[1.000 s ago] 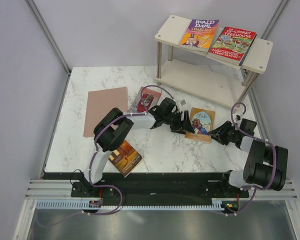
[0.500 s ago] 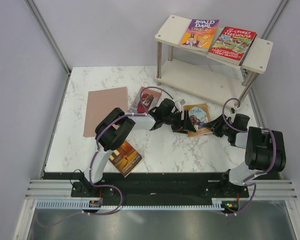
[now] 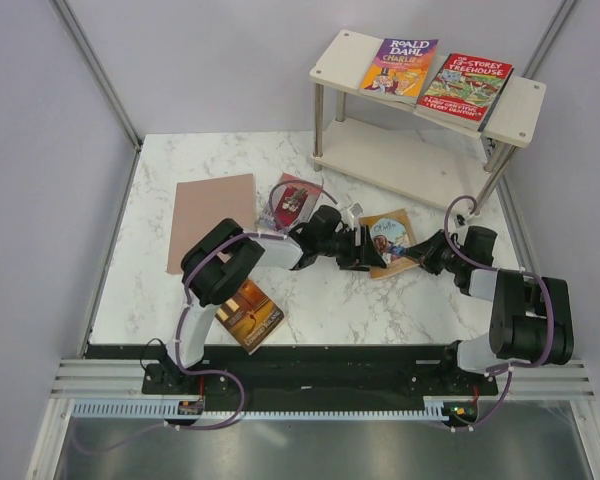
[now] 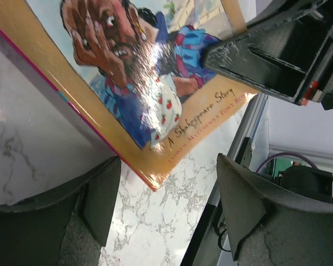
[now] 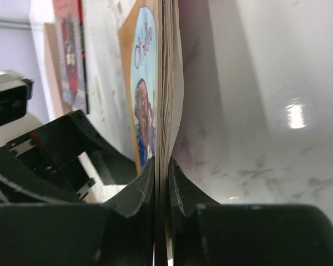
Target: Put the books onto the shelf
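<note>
Lying flat at the left of the marble table, the pale pink-red book and the dark brown-orange book nearer the arms are keeping their places of a second ago. The dark-covered book is resting just beside the left arm.

At mid-table the left gripper is standing with jaws spread as before, with a raised corner of the Othello book showing between its fingers; contact not discernible.

Othello is now sitting further left and turned, with one edge lifting off the marble. The right gripper, clear of the book a second ago, is now pinching its right edge.

On the shelf, the Roald Dahl book and the Treehouse book are lying on the top board, unchanged.
</note>
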`<state>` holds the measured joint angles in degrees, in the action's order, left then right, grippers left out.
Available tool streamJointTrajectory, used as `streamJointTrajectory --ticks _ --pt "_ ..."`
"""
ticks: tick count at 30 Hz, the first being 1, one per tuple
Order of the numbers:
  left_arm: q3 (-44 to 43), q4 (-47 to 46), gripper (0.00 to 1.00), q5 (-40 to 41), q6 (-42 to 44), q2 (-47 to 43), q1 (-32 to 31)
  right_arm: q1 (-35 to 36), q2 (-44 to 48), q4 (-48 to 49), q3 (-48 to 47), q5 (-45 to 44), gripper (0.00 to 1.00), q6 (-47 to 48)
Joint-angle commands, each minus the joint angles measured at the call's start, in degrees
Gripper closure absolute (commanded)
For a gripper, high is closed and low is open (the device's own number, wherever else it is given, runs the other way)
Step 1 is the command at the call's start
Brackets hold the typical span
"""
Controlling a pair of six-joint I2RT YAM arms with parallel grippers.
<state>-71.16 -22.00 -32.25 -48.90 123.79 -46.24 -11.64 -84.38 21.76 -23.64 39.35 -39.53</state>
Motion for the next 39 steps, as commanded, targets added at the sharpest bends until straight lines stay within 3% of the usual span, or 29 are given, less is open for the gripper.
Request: streamJointTrajectory --ticks 1,5,7,13,15,17,19,20,23,26,33,39 --pt "5.58 -2.95 0.23 5.01 -2.24 -2.58 0.97 0.83 3.43 -0.58 0.35 6.78 0.88 -3.97" --pt "6.12 -7.61 0.25 4.65 -4.61 -2.15 1.15 0.83 4.92 -1.62 -0.18 8.11 0.88 -4.51" --pt "6.29 -9.81 0.34 4.22 -5.41 -1.88 1.15 0.83 5.63 -2.77 -0.01 8.11 0.88 -3.46" --pt "6.2 -18.16 0.86 2.9 -8.31 -1.44 1.15 0.83 6.24 -4.18 2.01 10.3 0.85 -2.84" --pt "6.47 -19.74 0.98 2.46 -8.66 -1.88 1.15 0.74 6.59 -5.67 2.37 10.39 0.83 -1.52" --pt "7.17 -20.01 0.98 2.28 -8.58 -3.11 1.15 0.74 7.03 -7.94 2.37 10.13 0.81 0.32" --pt "7.96 -20.8 0.98 2.19 -8.31 -4.25 1.24 0.83 7.21 -9.62 2.02 8.91 0.71 1.29" --pt "8.83 -20.98 0.98 2.19 -8.14 -5.56 1.41 0.83 7.21 -10.33 1.93 8.64 0.59 1.73" --pt "9.98 -21.24 0.98 1.75 -7.96 -7.94 1.76 0.57 7.3 -10.6 2.28 7.15 0.38 1.39" --pt "10.42 -21.07 0.98 1.14 -7.79 -9.96 2.12 -0.84 8.61 -10.25 3.77 5.47 0.22 0.25" --pt "8.76 -22.56 0.98 -1.23 -8.4 -10.76 2.56 -3.92 15.38 -6.91 6.32 6.52 0.06 -4.41" --pt "5.68 -25.72 0.98 -5.18 -11.21 -9.8 2.64 -4.44 16.88 2.56 9.13 10.2 0.02 -10.73"
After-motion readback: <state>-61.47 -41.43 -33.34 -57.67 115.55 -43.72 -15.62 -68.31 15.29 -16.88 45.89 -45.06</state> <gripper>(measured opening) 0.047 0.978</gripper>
